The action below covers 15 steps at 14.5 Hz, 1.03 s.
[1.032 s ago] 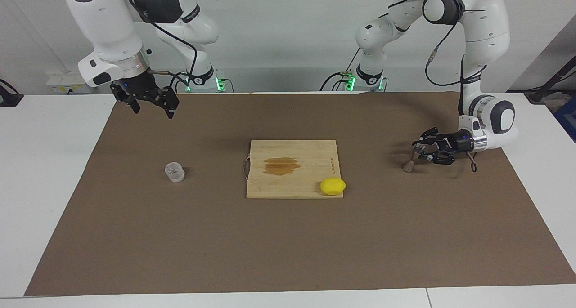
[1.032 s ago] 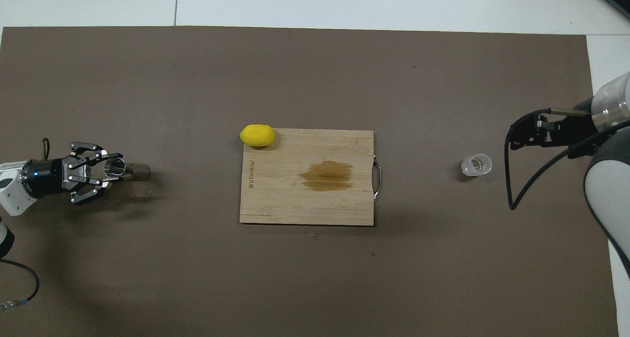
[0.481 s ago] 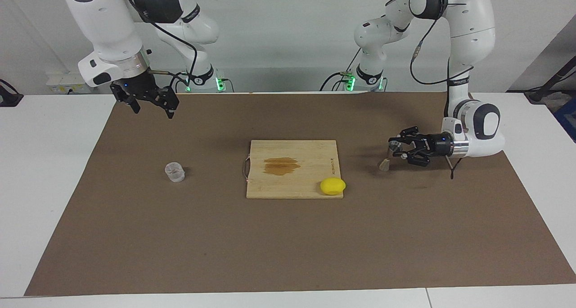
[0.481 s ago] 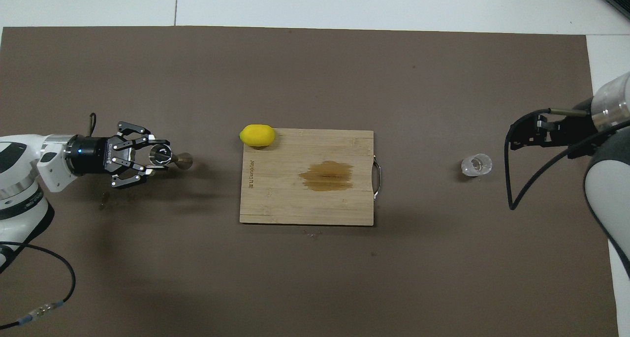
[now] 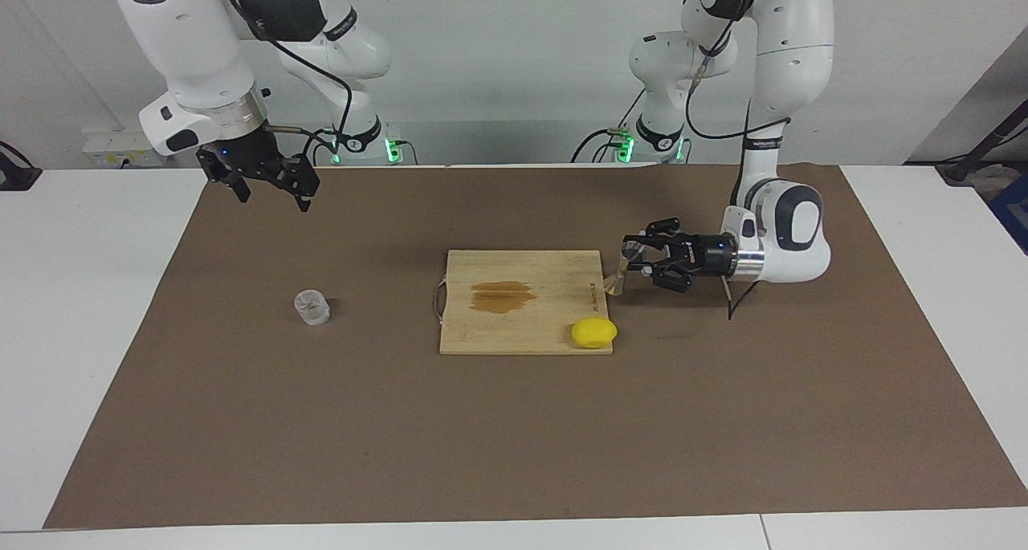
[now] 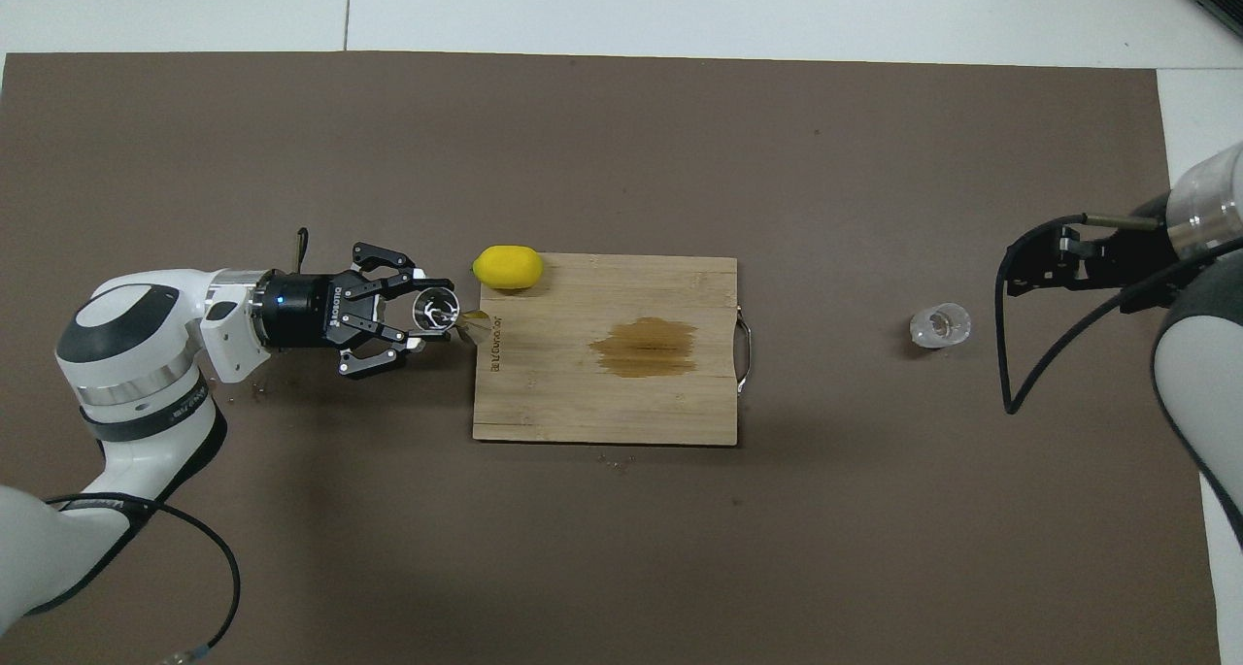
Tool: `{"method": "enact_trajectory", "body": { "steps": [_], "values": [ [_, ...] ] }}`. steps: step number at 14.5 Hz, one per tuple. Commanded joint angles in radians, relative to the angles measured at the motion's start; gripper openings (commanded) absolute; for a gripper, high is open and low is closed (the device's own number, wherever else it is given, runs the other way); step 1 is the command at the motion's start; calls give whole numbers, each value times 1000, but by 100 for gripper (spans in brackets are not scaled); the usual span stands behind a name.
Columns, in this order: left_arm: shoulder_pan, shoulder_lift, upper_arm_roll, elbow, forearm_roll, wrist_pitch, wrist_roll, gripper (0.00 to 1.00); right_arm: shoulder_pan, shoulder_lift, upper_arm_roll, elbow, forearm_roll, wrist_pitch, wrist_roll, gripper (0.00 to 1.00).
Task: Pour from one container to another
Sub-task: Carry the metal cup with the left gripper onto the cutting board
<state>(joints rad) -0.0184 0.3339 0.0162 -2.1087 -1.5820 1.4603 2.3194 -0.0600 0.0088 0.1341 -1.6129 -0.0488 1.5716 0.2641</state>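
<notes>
Two arms are at a table covered with a brown mat [image 5: 514, 421]. The left gripper [image 5: 634, 258] [image 6: 427, 313] is stretched out sideways, well above the mat, at the edge of the board [image 5: 522, 329] [image 6: 602, 403] on the left arm's end. Its fingers are clenched on the upper cone of the jigger [image 5: 620, 275] [image 6: 449, 316]. The jigger is about upright, and its lower cone reaches over the edge of the board. This cone touches neither the board nor the mat.

On the right arm's end of the table the cup [image 5: 312, 307] [image 6: 940, 325] stands upright on the mat, well apart from the board. The right gripper [image 5: 269, 187] [image 6: 1010, 275] hangs in the air with its fingers spread apart and nothing between them. It is over the mat near the corner of the robots' side, well apart from the cup.

A lemon [image 5: 594, 332] [image 6: 507, 267] lies on the corner of the board that is farther from the robots, toward the left arm's end, and it hangs a little over the edge. It is near the jigger but not touching it. A brown stain [image 5: 503, 295] [image 6: 645, 346] is in the middle of the board. The board has a small metal handle [image 5: 438, 297] [image 6: 744, 340] on the side toward the cup.
</notes>
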Motion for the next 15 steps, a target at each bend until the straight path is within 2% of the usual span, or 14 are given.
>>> {"method": "enact_trajectory", "body": {
  "steps": [1, 7, 12, 15],
  "values": [
    [-104, -108, 14, -134, -131, 96, -15, 36, -14, -21, 4, -21, 23, 1, -22, 100],
    [-354, -122, 14, -171, -410, 333, 6, 37, -14, -20, 4, -21, 21, 1, -22, 100],
    [-567, -107, 18, -168, -745, 544, 211, 36, -14, -20, 4, -21, 21, 1, -22, 100],
    [-575, -93, 14, -160, -767, 618, 320, 36, -14, -20, 4, -21, 23, 1, -22, 100]
  ]
}}
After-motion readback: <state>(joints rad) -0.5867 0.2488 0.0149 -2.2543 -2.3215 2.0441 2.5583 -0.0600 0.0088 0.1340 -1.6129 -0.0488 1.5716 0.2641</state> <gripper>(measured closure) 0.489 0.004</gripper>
